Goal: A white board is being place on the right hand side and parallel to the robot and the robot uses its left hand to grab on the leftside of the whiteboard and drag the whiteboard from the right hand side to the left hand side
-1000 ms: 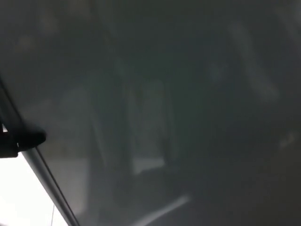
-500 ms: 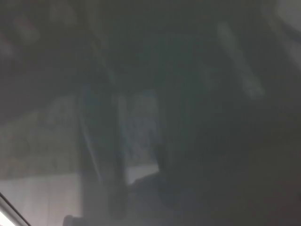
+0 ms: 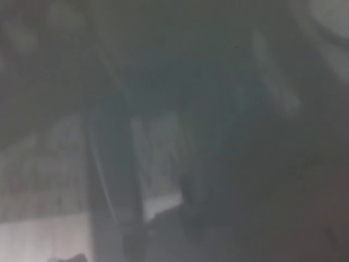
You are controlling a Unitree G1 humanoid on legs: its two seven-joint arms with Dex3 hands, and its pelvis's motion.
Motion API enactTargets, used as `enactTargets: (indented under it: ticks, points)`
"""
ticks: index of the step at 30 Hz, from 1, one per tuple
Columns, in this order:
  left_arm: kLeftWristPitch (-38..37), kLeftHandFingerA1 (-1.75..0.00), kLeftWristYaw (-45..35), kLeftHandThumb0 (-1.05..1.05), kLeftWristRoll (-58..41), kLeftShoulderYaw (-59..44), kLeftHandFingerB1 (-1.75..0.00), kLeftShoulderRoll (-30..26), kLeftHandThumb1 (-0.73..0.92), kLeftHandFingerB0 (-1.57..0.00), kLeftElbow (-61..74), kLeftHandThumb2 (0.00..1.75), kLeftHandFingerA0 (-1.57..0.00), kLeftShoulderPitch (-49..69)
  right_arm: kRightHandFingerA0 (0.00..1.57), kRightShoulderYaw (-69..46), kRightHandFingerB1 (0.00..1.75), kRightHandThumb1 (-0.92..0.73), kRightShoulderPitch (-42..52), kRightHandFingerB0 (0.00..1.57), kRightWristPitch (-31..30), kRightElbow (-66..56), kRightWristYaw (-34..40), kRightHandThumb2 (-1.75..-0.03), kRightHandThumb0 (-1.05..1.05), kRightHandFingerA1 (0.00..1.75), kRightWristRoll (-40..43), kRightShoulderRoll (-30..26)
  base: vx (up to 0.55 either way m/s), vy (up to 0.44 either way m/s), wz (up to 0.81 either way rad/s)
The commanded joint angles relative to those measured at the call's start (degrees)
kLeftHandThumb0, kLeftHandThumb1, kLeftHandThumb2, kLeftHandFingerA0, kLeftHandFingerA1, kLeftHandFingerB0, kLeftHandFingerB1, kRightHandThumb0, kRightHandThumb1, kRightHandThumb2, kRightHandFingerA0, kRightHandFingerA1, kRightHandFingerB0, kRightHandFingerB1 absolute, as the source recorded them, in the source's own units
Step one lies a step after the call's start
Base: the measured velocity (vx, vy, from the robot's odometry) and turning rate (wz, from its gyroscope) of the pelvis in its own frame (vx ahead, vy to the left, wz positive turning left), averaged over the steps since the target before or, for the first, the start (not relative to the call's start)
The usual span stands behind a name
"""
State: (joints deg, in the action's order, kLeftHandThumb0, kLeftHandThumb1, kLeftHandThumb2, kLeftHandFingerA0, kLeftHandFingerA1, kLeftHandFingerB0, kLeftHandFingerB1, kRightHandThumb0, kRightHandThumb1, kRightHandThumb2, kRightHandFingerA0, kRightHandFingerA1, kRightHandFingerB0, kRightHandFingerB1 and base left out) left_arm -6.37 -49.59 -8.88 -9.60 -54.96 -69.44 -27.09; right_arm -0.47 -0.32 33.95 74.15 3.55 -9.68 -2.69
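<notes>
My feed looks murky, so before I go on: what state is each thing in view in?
Whiteboard: fills the whole picture, its glossy surface showing only dim, blurred reflections; no edge visible.
Left hand: not clearly in view; a dark shape at the bottom edge cannot be identified.
Right hand: not in view.

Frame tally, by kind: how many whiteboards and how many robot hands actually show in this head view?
Whiteboard: 1 (its glossy surface fills the view, showing only dim reflections)
Robot hand: 0 that can be made out
Unidentified dark blob at the bottom edge: 1, too blurred to name
Total: 2
</notes>
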Motion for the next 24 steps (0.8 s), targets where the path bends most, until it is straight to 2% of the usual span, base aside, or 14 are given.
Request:
enactTargets:
  ticks: [1,7,8,9,10,11,12,13,14,15,18,19,22,24]
  points:
    - [-1.7,-0.75,-0.2,-0.04,2.4,0.1,-0.55,-3.6,0.75,-0.7,0.5,0.61,-0.78,0.1,0.99,0.1,0.9,-0.76,0.4,0.74,-0.6,0.2,0.5,-0.73,-0.39,0.99,-0.1,-0.9,0.0,0.0,0.0]
    - [-0.8,-0.78,-2.0,0.01,1.5,-1.1,-0.56,-3.6,0.81,-0.67,0.6,0.63,-0.68,0.0,0.98,0.2,0.9,-0.76,0.4,0.75,-0.3,0.2,0.5,-0.73,-0.39,0.99,-0.2,-0.9,0.0,0.0,0.0]
    - [-1.2,-0.7,-1.9,-0.04,1.8,-1.0,-0.52,-3.4,0.77,-0.66,0.7,0.62,-0.69,0.0,0.97,0.1,0.9,-0.76,0.4,0.75,-0.3,0.2,0.3,-0.73,-0.38,0.99,0.0,-0.9,0.0,0.0,0.0]
    - [-1.7,-0.47,-2.3,-0.13,1.5,-1.2,-0.35,-3.1,0.7,-0.36,0.7,0.6,-0.47,-0.2,0.97,0.2,0.9,-0.77,0.4,0.75,-0.4,0.1,0.4,-0.73,-0.38,1.0,-0.1,-0.9,0.0,0.0,0.0]
    - [-2.0,-0.47,-2.5,-0.13,1.4,-1.3,-0.35,-2.9,0.7,-0.36,0.7,0.6,-0.47,-0.2,0.97,0.2,0.9,-0.77,0.4,0.75,-0.5,0.1,0.4,-0.73,-0.38,1.0,-0.1,-0.9,0.0,0.0,0.0]
    - [-1.6,-0.07,-2.1,-0.36,2.4,-0.4,-0.02,-2.8,0.43,0.0,1.2,0.68,0.0,-0.2,0.97,0.1,0.9,-0.76,0.2,0.74,-0.7,0.2,0.3,-0.73,-0.39,0.99,0.0,-0.8,0.0,0.0,0.0]
    - [-1.5,-0.07,-2.1,-0.36,2.6,-0.3,-0.02,-2.8,0.43,0.0,1.3,0.68,0.0,-0.3,0.97,0.1,0.9,-0.76,0.2,0.74,-0.7,0.2,0.3,-0.73,-0.39,0.99,0.0,-0.7,0.0,0.0,0.0]
    - [-2.0,-0.09,-2.1,-0.45,2.6,-0.5,-0.02,-2.7,0.26,0.0,1.5,0.61,0.0,0.0,0.96,0.1,0.9,-0.77,0.2,0.74,-0.7,0.2,0.2,-0.72,-0.39,0.97,0.1,-0.7,0.0,0.0,0.0]
    - [-2.8,-0.09,-2.1,-0.45,2.6,-0.6,-0.02,-2.6,0.26,0.0,1.8,0.61,0.0,0.4,0.96,0.0,0.9,-0.77,0.3,0.74,-0.7,0.3,0.1,-0.72,-0.39,0.97,0.1,-0.7,0.0,0.0,0.0]
    - [-3.8,0.0,-2.2,-0.48,1.8,-1.4,0.0,-1.8,0.42,0.0,2.2,0.65,0.0,1.2,1.01,-0.3,0.89,-0.77,0.3,0.75,-0.7,0.3,-0.1,-0.72,-0.39,0.98,0.5,-0.6,0.0,0.0,0.0]
    - [-4.3,0.0,-0.7,-0.54,1.8,-1.8,0.0,-1.0,0.43,0.0,3.2,0.67,0.0,2.1,0.99,-0.2,0.9,-0.76,0.4,0.75,-0.6,0.4,0.1,-0.72,-0.4,0.97,0.3,-0.5,0.0,0.0,0.0]
    - [-5.3,0.0,-0.2,-0.66,1.5,-2.4,0.0,-0.2,0.41,0.0,3.1,0.69,0.0,2.4,0.98,-0.1,0.9,-0.76,0.5,0.74,-0.6,0.3,0.2,-0.72,-0.39,0.97,0.1,-0.5,0.0,0.0,0.0]
    - [-7.7,0.0,2.1,-0.67,1.6,-3.3,0.0,0.7,0.45,0.0,3.8,0.67,0.0,4.0,0.98,0.0,0.88,-0.77,0.6,0.74,-0.8,0.4,0.2,-0.72,-0.39,0.96,0.1,-0.4,0.0,0.0,0.0]
    - [-2.1,0.0,4.1,-0.71,-3.8,-9.4,0.0,3.7,0.47,0.0,3.6,0.75,0.0,6.9,1.0,0.3,0.89,-0.75,0.8,0.73,-0.1,0.4,0.6,-0.74,-0.39,0.98,-0.3,-0.6,0.0,0.0,0.0]
